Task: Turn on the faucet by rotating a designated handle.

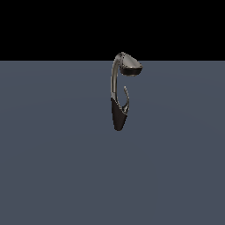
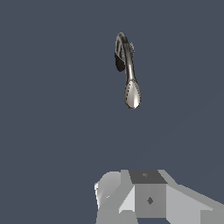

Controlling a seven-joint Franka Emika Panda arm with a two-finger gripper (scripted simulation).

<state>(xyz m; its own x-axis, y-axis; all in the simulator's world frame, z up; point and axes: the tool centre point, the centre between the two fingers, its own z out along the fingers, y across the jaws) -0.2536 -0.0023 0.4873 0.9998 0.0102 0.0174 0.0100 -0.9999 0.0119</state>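
Upper middle of the exterior view, the faucet (image 1: 117, 112) stands alone on a flat grey floor, its wide head arching toward the exterior view's right. The thin curved handle (image 1: 126, 97) rises from the dark base, beside the neck. No arm appears there. At the wrist view's lower edge sits part of the gripper (image 2: 146, 199), well apart from the faucet; its fingers are hidden, so its opening cannot be judged. This looks like the approach step: next, reach the handle.
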